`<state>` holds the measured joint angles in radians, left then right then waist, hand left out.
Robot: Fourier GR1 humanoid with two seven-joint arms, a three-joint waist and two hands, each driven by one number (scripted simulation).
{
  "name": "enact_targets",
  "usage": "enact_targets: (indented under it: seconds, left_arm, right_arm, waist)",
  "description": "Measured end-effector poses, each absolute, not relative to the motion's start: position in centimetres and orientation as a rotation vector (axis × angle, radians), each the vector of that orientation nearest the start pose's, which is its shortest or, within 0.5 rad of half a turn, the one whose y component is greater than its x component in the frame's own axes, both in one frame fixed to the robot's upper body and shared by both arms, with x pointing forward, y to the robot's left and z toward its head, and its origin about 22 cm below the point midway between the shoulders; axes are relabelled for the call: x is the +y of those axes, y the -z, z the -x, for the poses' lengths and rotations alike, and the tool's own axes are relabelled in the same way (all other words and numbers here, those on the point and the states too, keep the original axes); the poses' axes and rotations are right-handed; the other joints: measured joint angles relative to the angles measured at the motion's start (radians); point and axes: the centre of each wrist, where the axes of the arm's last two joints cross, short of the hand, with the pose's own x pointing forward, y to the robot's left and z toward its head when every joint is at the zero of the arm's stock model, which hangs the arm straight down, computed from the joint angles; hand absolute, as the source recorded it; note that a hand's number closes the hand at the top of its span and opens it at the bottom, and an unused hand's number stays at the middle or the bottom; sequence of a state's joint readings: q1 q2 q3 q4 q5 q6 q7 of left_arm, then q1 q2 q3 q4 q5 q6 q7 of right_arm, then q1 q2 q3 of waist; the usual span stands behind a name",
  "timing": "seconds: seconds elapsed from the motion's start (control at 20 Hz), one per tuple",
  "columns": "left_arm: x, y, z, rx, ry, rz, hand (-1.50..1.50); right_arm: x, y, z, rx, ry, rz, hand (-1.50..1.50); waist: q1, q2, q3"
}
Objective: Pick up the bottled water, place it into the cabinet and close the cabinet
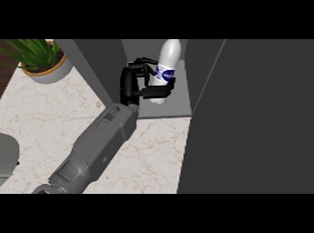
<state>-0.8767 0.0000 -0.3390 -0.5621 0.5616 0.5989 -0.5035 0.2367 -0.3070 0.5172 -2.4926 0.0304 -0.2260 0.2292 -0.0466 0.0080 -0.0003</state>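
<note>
desk (45,113): pale marble, potted plant (42,61) at 10 o'clock
cabinet (176,109): dark grey, open, 12 o'clock
left hand (135,84): curled round the bottled water (170,53) inside the cabinet

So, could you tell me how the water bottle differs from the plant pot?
The water bottle is white with a blue label; the plant pot is grey with a tan rim. The bottle is slim, held by the hand inside the cabinet; the pot is squat, untouched on the counter.

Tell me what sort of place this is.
Probably a kitchen: a marble-patterned counter, a dark cabinet standing on it with bottled water at its open compartment, and a potted plant.
</note>
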Motion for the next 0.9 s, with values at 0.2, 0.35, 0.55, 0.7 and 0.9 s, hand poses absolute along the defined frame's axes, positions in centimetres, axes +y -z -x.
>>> enact_targets:
  seconds: [0.2, 0.35, 0.55, 0.7, 0.9]
  left_arm:
    - [8.6, -1.4, -40.1, -1.754, -0.072, -0.221, 1.50]
    - [8.9, -1.5, -40.8, -1.757, -0.068, -0.274, 1.50]
    - [9.4, -1.4, -41.3, -1.767, -0.049, -0.327, 1.50]
    - [9.7, -1.8, -41.9, -1.772, -0.009, -0.368, -1.50]
    - [10.1, -2.0, -42.3, -1.768, -0.003, -0.382, -1.50]
  right_arm:
    - [-18.6, -15.6, -11.1, -1.939, -0.244, -0.229, -1.50]
    - [-19.2, -15.5, -11.2, -1.950, -0.261, -0.210, -1.50]
    - [-19.2, -15.3, -11.1, -1.954, -0.265, -0.224, -1.50]
    - [-19.2, -15.2, -11.1, -1.957, -0.269, -0.235, -1.50]
    - [-19.2, -15.2, -11.0, -1.959, -0.275, -0.244, -1.50]
  waist:
    - [-0.005, 0.002, 0.000]
    - [-0.011, 0.005, 0.000]
    - [-0.018, 0.008, 0.000]
    - [-0.022, 0.011, 0.000]
    - [-0.025, 0.013, 0.000]
